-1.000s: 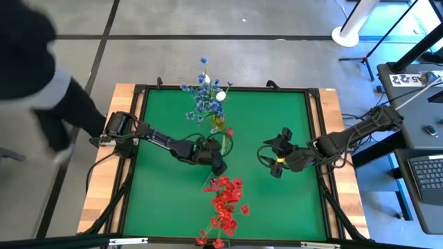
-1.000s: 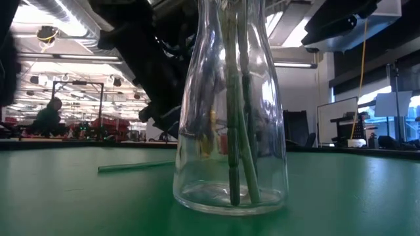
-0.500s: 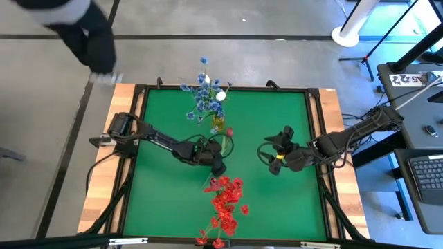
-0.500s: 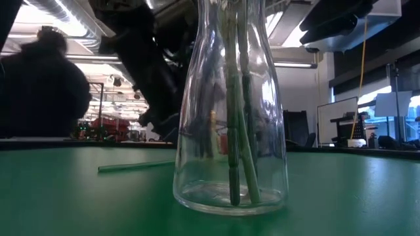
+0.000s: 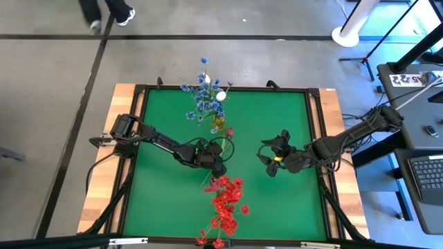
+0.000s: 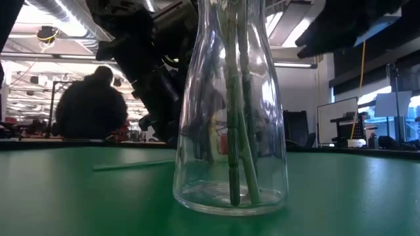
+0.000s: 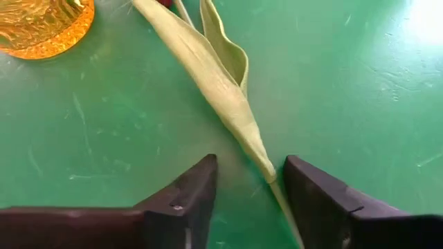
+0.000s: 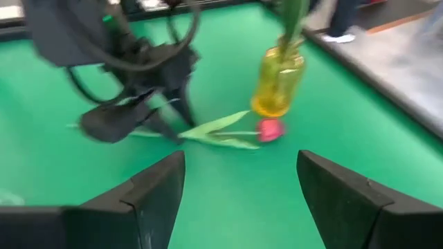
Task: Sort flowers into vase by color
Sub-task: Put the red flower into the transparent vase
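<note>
A single flower with a red bud point(image 5: 229, 131) point(image 8: 270, 129) lies flat on the green table, with pale green leaves point(image 7: 221, 76) and a thin stem point(image 7: 282, 204). My left gripper point(image 5: 216, 168) point(image 7: 249, 166) is open and low over it, one finger on each side of the stem just below the leaves, with a gap showing on both sides. The yellow vase point(image 5: 218, 123) point(image 8: 277, 83) holds blue clusters and a white bud point(image 5: 220, 96). Red flowers point(image 5: 225, 204) stand in a clear vase point(image 6: 230, 131). My right gripper point(image 5: 268, 160) point(image 8: 242, 162) hangs open to the right of the flower.
The yellow vase's base point(image 7: 41, 24) stands close to the lying flower's bud end. The clear vase sits near the table's near edge, just in front of my left gripper. A person point(image 6: 92, 105) shows in the room beyond the table. Bare green mat point(image 5: 166, 117) lies toward the far left.
My left gripper has sunk a little toward the lying flower's stem, and the stem's free end has shifted slightly on the mat. A person has walked past the table's far left corner.
</note>
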`<act>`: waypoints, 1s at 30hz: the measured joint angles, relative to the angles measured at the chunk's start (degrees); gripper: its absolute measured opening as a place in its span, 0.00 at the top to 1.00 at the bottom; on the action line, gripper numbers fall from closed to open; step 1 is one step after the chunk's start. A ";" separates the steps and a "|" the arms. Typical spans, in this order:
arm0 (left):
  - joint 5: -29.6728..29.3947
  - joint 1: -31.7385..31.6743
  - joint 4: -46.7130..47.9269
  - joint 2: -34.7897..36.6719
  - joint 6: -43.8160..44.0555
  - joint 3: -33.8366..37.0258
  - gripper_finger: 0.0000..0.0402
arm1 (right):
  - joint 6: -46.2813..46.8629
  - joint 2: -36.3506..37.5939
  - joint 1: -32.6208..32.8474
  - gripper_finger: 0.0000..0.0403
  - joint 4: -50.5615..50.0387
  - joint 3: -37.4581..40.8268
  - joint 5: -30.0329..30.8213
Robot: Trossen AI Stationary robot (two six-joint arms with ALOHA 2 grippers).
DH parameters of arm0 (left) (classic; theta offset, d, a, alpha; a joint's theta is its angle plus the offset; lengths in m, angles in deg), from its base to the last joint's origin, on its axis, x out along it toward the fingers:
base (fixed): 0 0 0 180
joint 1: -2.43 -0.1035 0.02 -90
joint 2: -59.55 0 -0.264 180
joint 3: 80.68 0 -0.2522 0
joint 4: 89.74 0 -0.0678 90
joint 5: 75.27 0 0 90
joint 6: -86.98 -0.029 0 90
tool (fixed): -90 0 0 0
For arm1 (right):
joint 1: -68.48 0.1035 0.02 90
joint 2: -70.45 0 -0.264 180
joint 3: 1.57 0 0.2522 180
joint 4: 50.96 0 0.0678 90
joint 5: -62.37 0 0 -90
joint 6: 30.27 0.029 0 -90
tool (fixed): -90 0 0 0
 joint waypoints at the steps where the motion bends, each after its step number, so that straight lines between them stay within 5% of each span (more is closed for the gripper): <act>1: 0.02 0.04 0.17 0.00 0.01 0.02 0.62 | -0.11 0.00 0.00 0.31 2.42 1.51 -1.11; 10: -0.36 1.08 0.40 0.05 -1.05 0.08 0.96 | -4.46 0.28 -0.02 0.31 25.71 12.97 -14.01; 19: 1.54 3.95 6.34 6.79 -1.53 0.52 0.99 | -10.96 0.28 -0.02 0.31 50.03 21.84 -19.32; 30: -12.73 13.77 19.22 22.04 2.33 0.46 0.99 | -17.73 0.31 -0.11 0.31 73.15 30.10 -23.90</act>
